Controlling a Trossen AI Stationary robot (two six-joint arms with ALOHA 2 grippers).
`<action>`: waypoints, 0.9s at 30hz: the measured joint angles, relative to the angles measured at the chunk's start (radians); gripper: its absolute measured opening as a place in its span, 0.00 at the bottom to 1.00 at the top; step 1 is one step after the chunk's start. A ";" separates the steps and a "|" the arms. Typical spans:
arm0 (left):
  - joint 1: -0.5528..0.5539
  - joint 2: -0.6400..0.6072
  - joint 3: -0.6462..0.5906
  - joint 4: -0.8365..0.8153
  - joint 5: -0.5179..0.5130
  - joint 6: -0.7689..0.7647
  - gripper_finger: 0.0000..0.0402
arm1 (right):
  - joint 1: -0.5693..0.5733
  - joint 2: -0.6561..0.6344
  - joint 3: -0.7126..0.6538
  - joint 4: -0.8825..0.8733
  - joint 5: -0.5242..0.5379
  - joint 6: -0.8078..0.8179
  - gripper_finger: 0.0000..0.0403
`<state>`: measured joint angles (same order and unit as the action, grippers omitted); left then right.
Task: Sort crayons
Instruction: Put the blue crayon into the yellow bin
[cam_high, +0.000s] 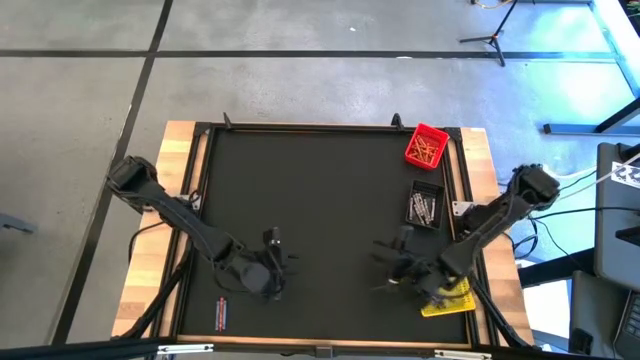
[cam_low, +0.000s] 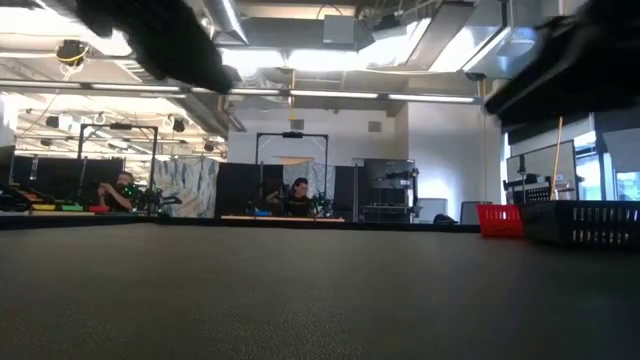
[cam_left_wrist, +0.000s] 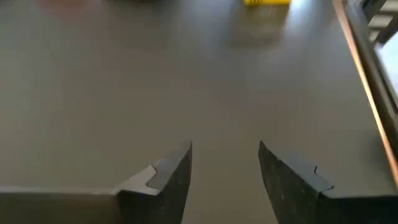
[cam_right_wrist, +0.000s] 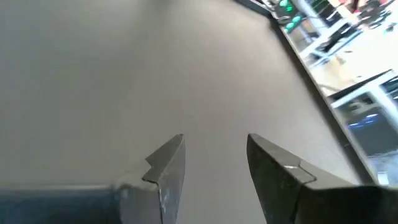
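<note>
nearest, both grippers hover low over the near part of the black mat (cam_high: 320, 200), apart from each other. left gripper (cam_left_wrist: 225, 163) stands with jaws parted and empty above bare mat; right gripper (cam_right_wrist: 215, 155) likewise, just beside a yellow bin (cam_high: 450, 297). farther along the right edge, grey crayons (cam_high: 423, 208) lie in a black bin (cam_high: 426, 190), then red-orange crayons (cam_high: 424, 150) in the red bin (cam_high: 428, 132) at the far corner.

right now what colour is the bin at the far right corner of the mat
Red bin, holding orange-red crayons; clearest in the high view.
</note>
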<state>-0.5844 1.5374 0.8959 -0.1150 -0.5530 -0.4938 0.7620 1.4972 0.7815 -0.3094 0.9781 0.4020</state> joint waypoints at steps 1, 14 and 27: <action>-0.005 -0.001 0.046 -0.106 0.023 -0.063 0.44 | -0.026 0.018 0.000 0.036 0.001 -0.044 0.42; -0.197 0.017 0.227 -0.513 0.329 -1.070 0.44 | -0.261 0.134 0.000 0.518 -0.131 -0.493 0.42; -0.401 0.145 0.227 -0.544 0.658 -1.749 0.44 | -0.304 0.151 0.000 0.529 -0.351 -0.477 0.42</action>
<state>-0.9851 1.6829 1.1225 -0.6589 0.1049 -2.2429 0.4576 1.6477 0.7815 0.2200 0.6272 -0.0755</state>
